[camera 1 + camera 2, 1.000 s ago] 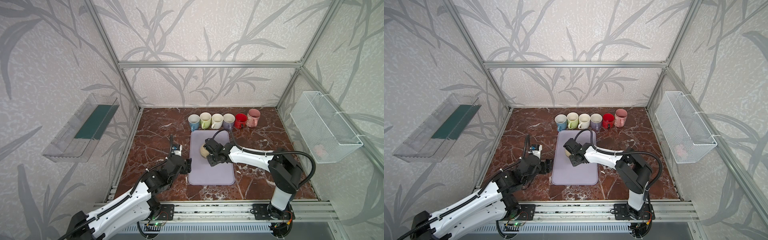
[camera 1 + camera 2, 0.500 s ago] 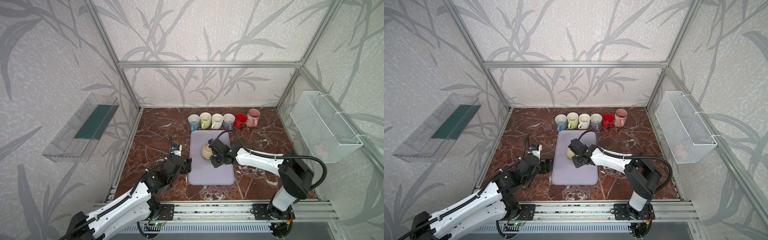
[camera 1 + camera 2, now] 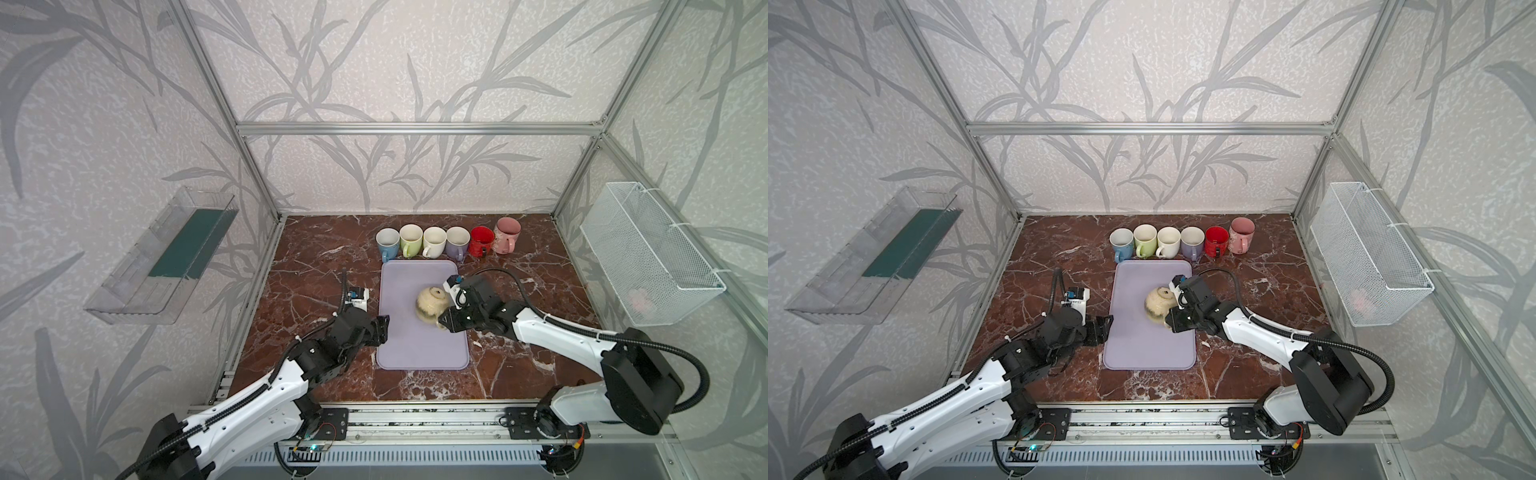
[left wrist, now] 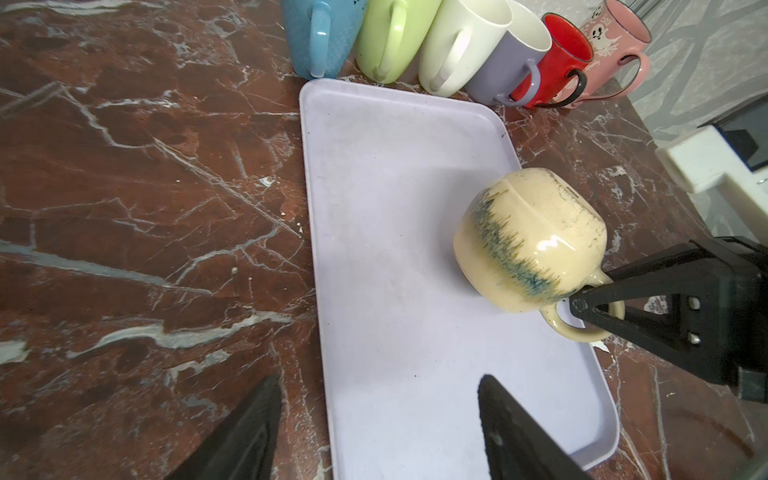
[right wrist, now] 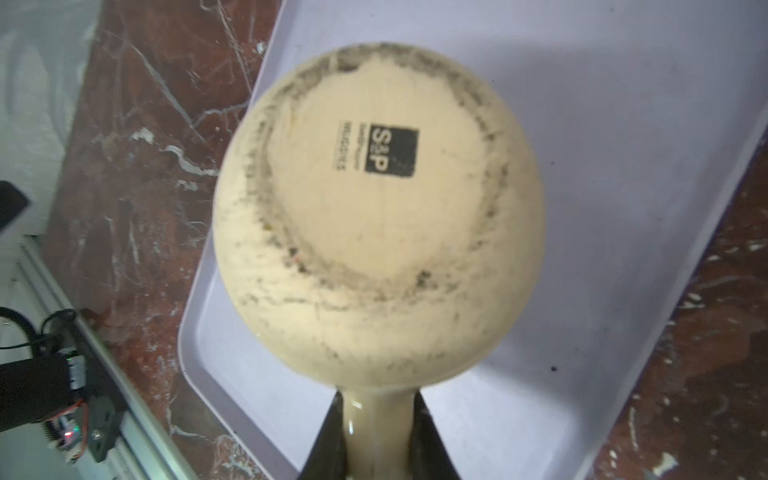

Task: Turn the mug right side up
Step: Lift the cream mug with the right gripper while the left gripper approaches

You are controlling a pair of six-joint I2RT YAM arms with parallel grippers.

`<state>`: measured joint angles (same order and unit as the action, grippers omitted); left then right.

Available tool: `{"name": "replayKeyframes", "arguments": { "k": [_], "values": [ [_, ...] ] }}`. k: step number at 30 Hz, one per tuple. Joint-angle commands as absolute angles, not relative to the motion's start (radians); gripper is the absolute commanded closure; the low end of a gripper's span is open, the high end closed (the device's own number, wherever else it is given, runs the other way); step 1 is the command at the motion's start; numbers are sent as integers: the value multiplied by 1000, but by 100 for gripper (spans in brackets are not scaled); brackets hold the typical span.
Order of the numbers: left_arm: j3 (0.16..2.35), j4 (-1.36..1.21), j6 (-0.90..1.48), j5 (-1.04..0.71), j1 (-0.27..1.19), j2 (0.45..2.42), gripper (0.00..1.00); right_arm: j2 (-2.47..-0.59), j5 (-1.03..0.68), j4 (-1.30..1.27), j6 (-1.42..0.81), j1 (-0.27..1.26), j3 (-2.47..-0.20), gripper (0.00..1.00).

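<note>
My left tool [image 4: 379, 380] hangs released, fingers wide apart with nothing between them, at the left edge of the tray [image 3: 415, 353] on the marble surface [image 3: 311, 270]. The cream mug [image 3: 430, 305] is over the tray's middle, tilted, with its base facing up. My right tool [image 3: 444, 322] is clenched on the mug's handle [image 5: 376, 419].

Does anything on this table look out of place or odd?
The cream mug is tilted base-up over the lavender tray, pinched by its handle in the right gripper, while the six mugs behind the tray stand upright. Its base ring looks dark and scuffed.
</note>
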<state>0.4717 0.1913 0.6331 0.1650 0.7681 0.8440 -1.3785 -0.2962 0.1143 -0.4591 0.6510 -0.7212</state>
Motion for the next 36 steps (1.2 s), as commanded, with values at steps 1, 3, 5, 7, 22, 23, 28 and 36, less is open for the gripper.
{"name": "replayKeyframes", "arguments": {
  "k": [1, 3, 5, 7, 22, 23, 28, 36],
  "values": [
    [448, 70, 662, 88, 759, 853, 31, -1294, -457, -129, -501, 623, -693, 100],
    [431, -8, 670, 33, 755, 857, 35, -1271, -501, -182, -518, 609, -666, 100],
    [411, -90, 679, -22, 752, 860, 38, -1252, -535, -219, -530, 601, -646, 100],
    [389, -179, 692, -78, 749, 865, 42, -1236, -560, -256, -546, 595, -628, 100],
    [296, -689, 812, -313, 740, 1002, 65, -1224, -702, -558, -732, 553, -558, 100],
    [297, -708, 817, -323, 739, 1013, 65, -1226, -707, -577, -742, 553, -554, 100],
    [291, -818, 855, -363, 739, 1079, 66, -1248, -731, -689, -793, 553, -533, 100],
    [303, -962, 902, -412, 741, 1196, 77, -1270, -748, -839, -856, 554, -512, 100]
  ]
}}
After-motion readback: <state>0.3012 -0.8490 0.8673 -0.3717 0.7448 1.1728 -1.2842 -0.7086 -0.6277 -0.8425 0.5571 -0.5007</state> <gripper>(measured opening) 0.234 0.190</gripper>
